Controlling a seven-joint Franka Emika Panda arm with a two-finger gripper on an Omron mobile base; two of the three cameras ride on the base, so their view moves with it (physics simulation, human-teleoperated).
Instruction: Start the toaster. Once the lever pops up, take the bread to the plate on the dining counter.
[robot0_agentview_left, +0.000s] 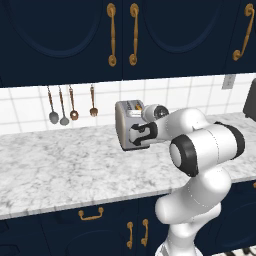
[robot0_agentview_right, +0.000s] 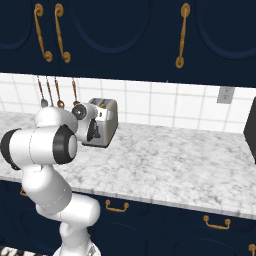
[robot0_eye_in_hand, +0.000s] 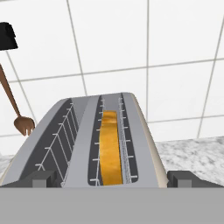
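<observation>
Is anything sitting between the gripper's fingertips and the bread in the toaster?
Yes. In the hand view the open gripper is in front of the toaster's end, with the toaster's end wall between it and the bread in the right-hand slot.

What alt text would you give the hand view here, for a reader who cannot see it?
Looking over the open gripper into a silver two-slot toaster: a golden-brown slice of bread stands in the right-hand slot as pictured, and the other slot is empty. Behind it is a white tiled wall, with a brown wooden fork hanging at the left.
</observation>
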